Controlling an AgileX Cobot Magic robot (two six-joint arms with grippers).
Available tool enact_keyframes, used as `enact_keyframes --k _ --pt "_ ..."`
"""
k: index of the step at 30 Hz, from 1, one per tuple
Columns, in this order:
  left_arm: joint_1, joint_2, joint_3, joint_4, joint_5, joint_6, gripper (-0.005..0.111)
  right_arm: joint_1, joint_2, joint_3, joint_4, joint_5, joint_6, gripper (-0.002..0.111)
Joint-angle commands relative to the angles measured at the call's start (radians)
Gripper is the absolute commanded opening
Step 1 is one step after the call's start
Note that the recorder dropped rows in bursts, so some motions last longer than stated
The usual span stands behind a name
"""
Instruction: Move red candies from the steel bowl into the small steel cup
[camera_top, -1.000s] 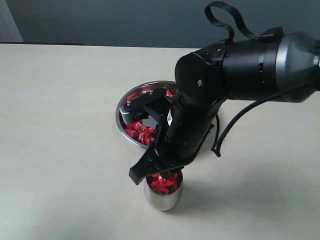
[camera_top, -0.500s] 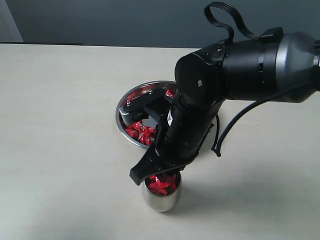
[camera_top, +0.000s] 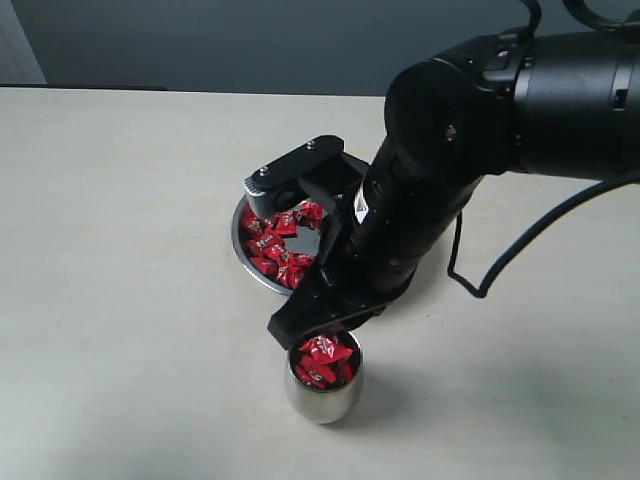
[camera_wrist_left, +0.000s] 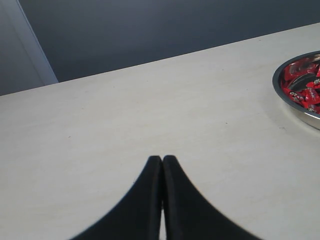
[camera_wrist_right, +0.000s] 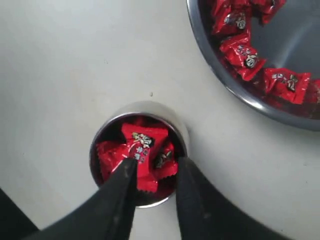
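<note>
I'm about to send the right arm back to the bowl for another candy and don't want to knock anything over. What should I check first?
1. Right gripper jaws open above the small steel cup: ok.
2. Top red candy free of the jaws: cannot tell; one jaw overlaps its edge in the right wrist view.
3. Cup upright on the table: ok.
4. Room left in the cup: not ok; the pile reaches about the rim.
5. Steel bowl holds more red candies: ok.
6. Left gripper shut, over bare table off to the bowl's side: ok.
</note>
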Motion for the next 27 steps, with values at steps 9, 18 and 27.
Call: enact_keyframes --k 9,18,27 --pt "0.000 -0.004 -0.001 0.000 -0.007 -0.005 0.000 -0.003 -0.011 0.004 -0.136 -0.187 0.073 0.028" --pt "0.000 -0.004 -0.001 0.000 -0.007 -0.005 0.000 -0.050 -0.005 0.004 -0.708 -0.365 0.602 0.024" --pt "0.000 -0.004 -0.001 0.000 -0.007 -0.005 0.000 -0.270 0.112 0.004 -0.680 -0.457 0.605 0.023"
